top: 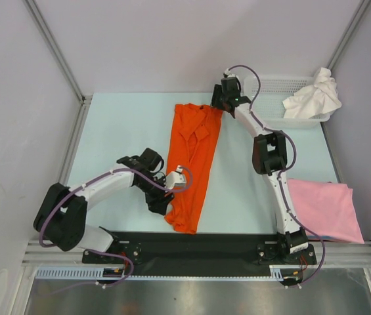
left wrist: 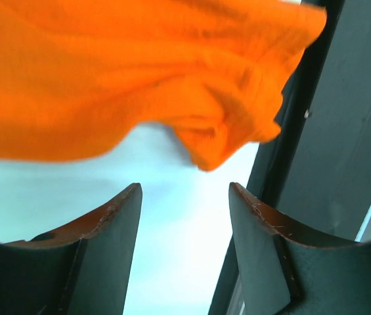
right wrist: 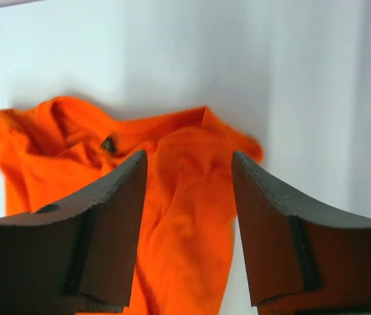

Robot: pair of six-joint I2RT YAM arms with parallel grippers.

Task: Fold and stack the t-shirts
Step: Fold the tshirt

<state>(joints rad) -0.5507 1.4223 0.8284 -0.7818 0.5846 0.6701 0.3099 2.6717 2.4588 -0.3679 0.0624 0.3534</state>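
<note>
Top external: arm poses?
— Left arm bent low, left claw (left wrist: 185,190) by the near hem of the orange t-shirt (top: 195,157); right arm stretched far, right claw (right wrist: 188,157) over its collar.
— Claws?
— Both apart, gripping nothing. Shirt lies lengthwise on the worktop (top: 119,131).

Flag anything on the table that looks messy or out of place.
The white shirt hangs crumpled and unfolded over the right rim of the basket. The orange shirt lies in a long strip, slightly slanted, its near end bunched. The pink shirt lies folded flat. Nothing else stands out.
</note>
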